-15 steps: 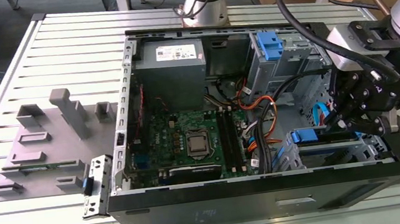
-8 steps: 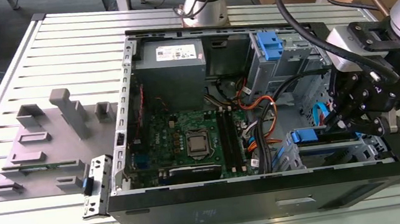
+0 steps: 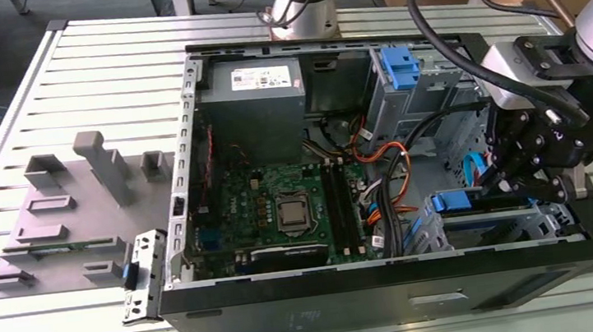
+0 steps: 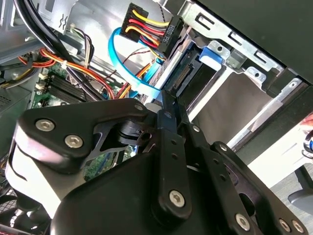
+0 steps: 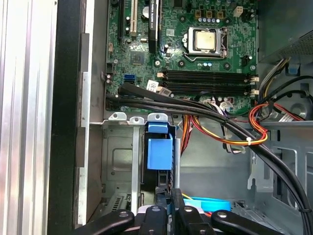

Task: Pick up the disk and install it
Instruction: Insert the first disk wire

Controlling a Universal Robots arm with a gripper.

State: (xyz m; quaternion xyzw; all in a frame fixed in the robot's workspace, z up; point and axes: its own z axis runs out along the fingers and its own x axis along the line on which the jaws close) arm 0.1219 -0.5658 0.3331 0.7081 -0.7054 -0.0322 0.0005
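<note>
Beside orange cables (image 3: pixel 375 154), the gripper (image 3: pixel 527 183) hovers over the disk (image 3: pixel 457 201).

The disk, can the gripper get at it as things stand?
Likely yes: the gripper is right at the disk standing in the bay; the cables run past its far end.

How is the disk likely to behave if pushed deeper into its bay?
The disk looks stiff, a flat slab in a blue bracket, so it should slide, not bend. Standing on edge between the bay's metal walls, it probably won't tip.
</note>
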